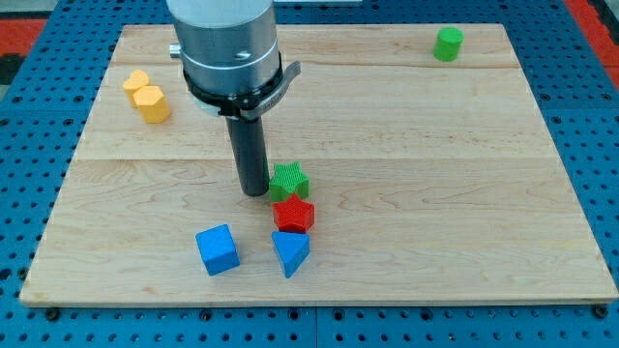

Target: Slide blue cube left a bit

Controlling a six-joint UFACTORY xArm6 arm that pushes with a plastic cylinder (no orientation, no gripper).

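Camera view: one frame, looking down at an angle on a wooden board (pixel 387 145) resting on a blue perforated base (pixel 590 135).
Board: pale wood in long planks, seams running from the view's left to its right; grain visible; corners rounded.
Base: blue sheet with a regular grid of holes, showing on all four sides of the board.
Surroundings: a red-orange strip (pixel 34 24) at the view's top left and one at least as large at the top right; nothing more of the room can be made out.
Arm: grey metal cylinder (pixel 224 43) with a black collar, entering from the view's top; a dark rod hangs straight down from it.
My tip (pixel 254 191): on the board near the centre, touching or just beside the left edge of the green star; contact cannot be confirmed.
Hand state: no gripper fitted; the rod holds nothing.
Blue cube (pixel 218 249): lower centre, below and to the left of my tip, apart from it; standing free, near the blue triangle.
Blue triangle (pixel 290 251): just right of the blue cube, touching or just below the red star.
Red star (pixel 293 214): between the green star and the blue triangle.
Green star (pixel 288 181): top of that column of three.
Yellow blocks (pixel 146 96): two, touching, at the upper left; shape unclear.
Green cylinder (pixel 448 43): upper right, alone, well apart from the rest.
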